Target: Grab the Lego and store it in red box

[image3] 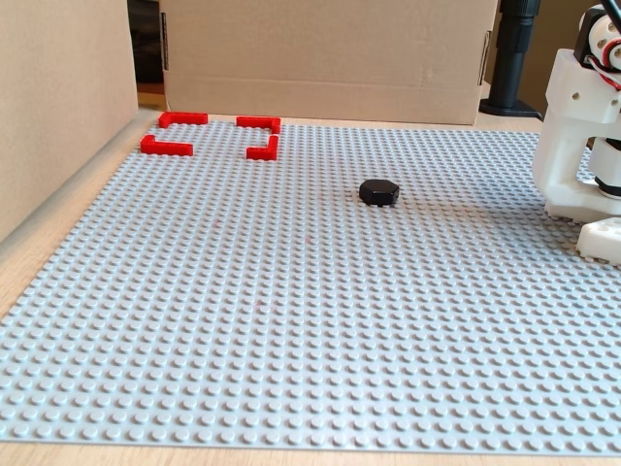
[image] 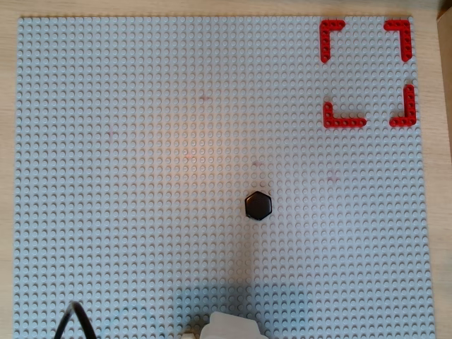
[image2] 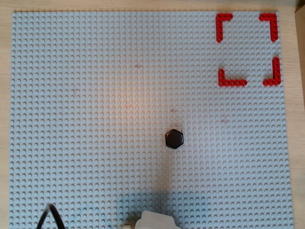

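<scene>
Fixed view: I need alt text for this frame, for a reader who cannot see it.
A small black hexagonal Lego piece lies alone on a grey studded baseplate, well apart from four red corner bricks forming an open square at the far left. The white robot arm shows at the right edge; its hand is partly in frame. Cardboard panels wall the back and left.

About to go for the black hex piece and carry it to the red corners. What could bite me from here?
The Lego is low and glossy, so the fingers may slip off it. The red box is only four loose-looking corners at the baseplate edge; a descent could land on one. The gripper is only partly in view.
</scene>
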Tool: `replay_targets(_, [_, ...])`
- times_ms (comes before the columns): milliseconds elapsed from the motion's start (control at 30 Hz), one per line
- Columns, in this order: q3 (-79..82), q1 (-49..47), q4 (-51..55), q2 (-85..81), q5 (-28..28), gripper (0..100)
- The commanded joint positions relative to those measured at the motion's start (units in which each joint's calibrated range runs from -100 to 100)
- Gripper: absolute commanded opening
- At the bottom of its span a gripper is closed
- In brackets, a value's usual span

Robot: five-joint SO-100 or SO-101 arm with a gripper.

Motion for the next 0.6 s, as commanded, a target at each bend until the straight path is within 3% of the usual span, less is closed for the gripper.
replay_targets(0, [-0.52,-0.39,-0.02,-0.51,0.26,2])
replay_targets(267, [-1.52,-0.46,-4.58,1.36,0.26,2])
replay_targets(567, [-12.43,-6.42,0.33,25.34,0.26,2])
